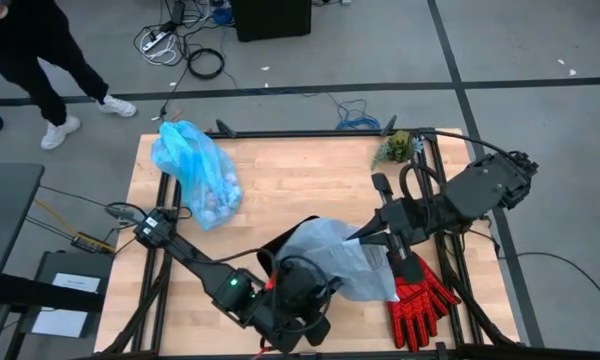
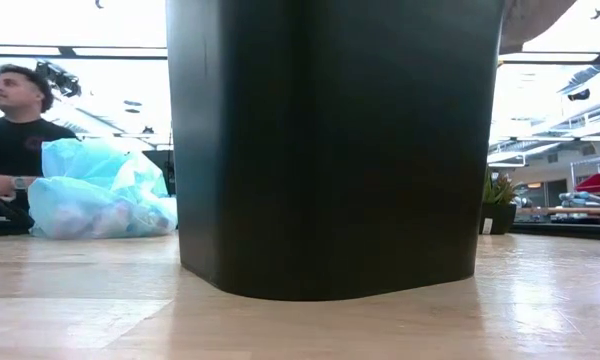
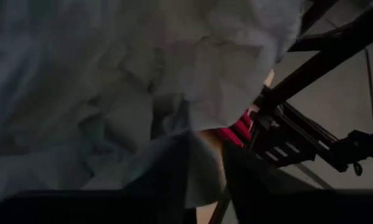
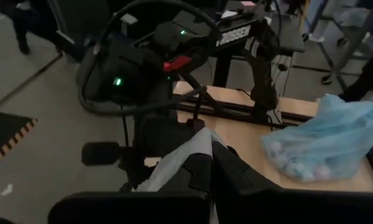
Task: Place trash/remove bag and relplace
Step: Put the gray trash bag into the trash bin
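Note:
The bright cyan bag (image 1: 195, 170) lies on its side at the table's far left, with the trash wads (image 4: 298, 165) showing through it. A paler grey-blue bag (image 1: 335, 255) is draped over the black bin (image 2: 330, 150) at the near middle. My right gripper (image 4: 214, 165) reaches in from the right and is shut on that pale bag. My left gripper (image 3: 205, 171) is at the bin's near side, right up against the pale bag (image 3: 143, 74). It is open, and wood and red glove show through the gap between its fingers. My left gripper has the pale bag's lower edge (image 3: 174, 134) right at its fingers; I cannot tell whether it touches. My right gripper pinches a corner of the pale bag's edge (image 4: 185, 158) between its two fingers, coming nearly level from the table's right. From there the plastic spreads slack over the bin.
Red gloves (image 1: 420, 300) lie at the near right beside the bin. A small green plant (image 1: 395, 148) stands at the far right corner. A person (image 2: 15, 130) is beyond the table's far left. Bare wood lies between the cyan bag and the plant.

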